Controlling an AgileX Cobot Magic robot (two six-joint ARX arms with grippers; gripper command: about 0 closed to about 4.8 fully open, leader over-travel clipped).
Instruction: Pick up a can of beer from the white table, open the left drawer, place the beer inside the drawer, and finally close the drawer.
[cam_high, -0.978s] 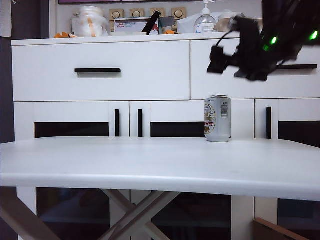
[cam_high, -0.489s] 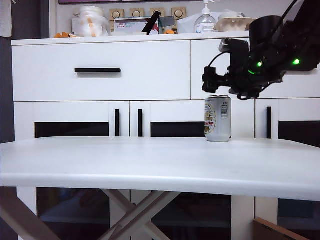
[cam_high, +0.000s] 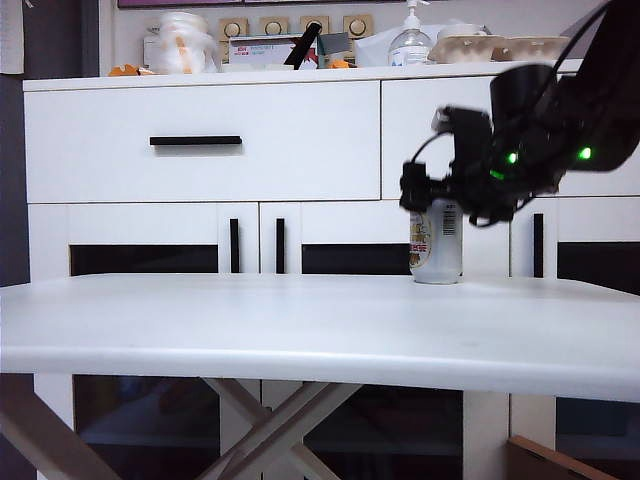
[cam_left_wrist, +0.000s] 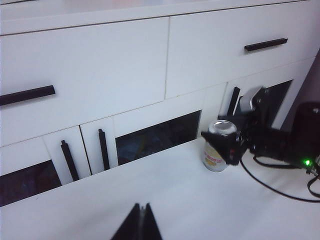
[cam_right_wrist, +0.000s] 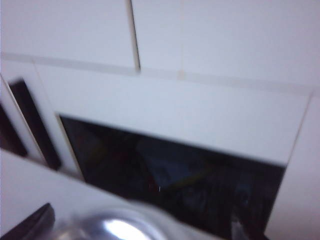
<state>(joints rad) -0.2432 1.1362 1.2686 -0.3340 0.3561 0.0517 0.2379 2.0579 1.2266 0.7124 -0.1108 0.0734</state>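
- The right gripper (cam_high: 420, 190) has been lowered from above the can of beer (cam_high: 437, 250) to its top, jaws spread wide.
- The can stands upright at the back of the white table (cam_high: 300, 330), not yet gripped.
- The jaws are best centred round the can before closing.
- The left gripper (cam_left_wrist: 141, 225) is kept closed, empty, well apart.

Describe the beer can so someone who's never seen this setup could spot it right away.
Find the white table in front of the white cabinet. The beer can stands upright near its far edge, toward the right, with the open right gripper around its top. It is the only thing on the tabletop: small, silver, with a barcode.
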